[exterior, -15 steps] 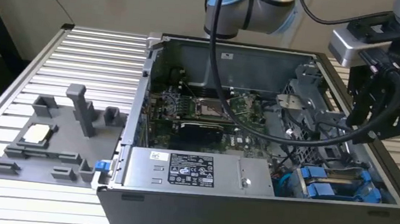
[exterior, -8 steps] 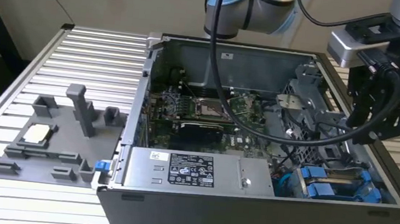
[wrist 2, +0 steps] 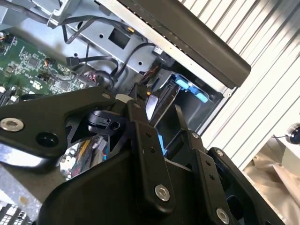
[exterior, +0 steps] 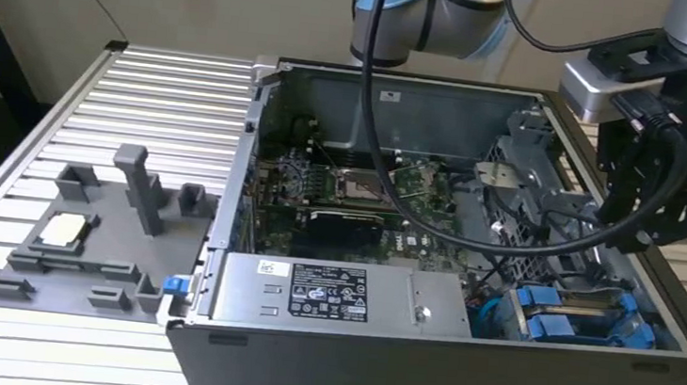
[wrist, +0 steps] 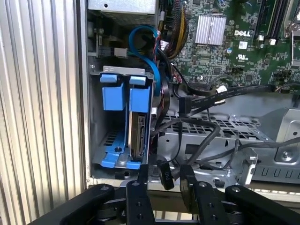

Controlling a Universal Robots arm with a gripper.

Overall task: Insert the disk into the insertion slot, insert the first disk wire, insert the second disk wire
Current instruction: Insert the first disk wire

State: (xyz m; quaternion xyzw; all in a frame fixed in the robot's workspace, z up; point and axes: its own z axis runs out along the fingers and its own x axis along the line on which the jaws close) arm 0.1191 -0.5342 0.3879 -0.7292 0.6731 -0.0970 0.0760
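Inside the open computer case (exterior: 427, 376), the insertion slot (wrist: 92, 140) holds the disk (wrist: 138, 131), on edge in its blue frame. You're on the first wire, I judge. The gripper (wrist: 165, 168) hovers near the slot, its fingers narrowly parted. A black wire plug (wrist: 165, 182) seems to lie between them, ungripped. It needs a firm pinch, squared to the disk's port.

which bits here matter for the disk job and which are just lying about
For the job:
disk in its blue carrier
insertion slot in the drive cage
black wire plug
gripper

Lying about:
power supply box
processor socket
grey fixture tray
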